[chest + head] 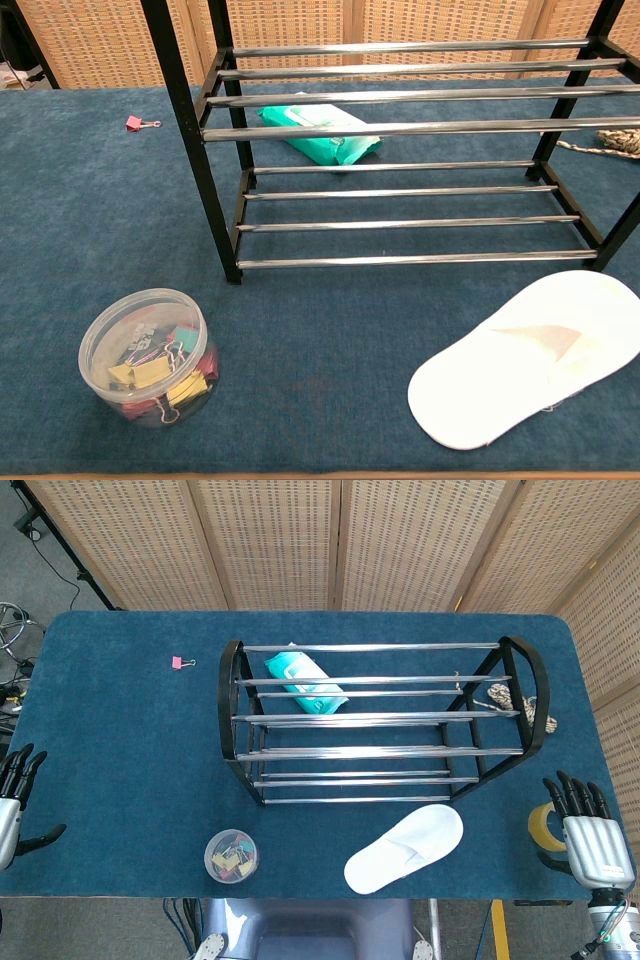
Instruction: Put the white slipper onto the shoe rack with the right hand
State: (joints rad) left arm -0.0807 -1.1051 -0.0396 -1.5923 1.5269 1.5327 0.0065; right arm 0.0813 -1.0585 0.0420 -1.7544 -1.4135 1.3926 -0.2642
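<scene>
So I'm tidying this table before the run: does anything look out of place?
Yes: a teal packet lies behind the shoe rack, a stray pink clip sits far from the clip tub, and the white slipper lies askew in front.

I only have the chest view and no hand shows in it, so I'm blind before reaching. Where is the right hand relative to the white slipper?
Observer: The right hand is at the table's right edge, to the right of the white slipper and apart from it.
Operator: Is it holding anything?
Observer: No, its fingers are spread and empty; a roll of tape sits right beside it.
Operator: And the left hand?
Observer: The left hand is at the far left edge, empty, well away from the shoe rack.
</scene>
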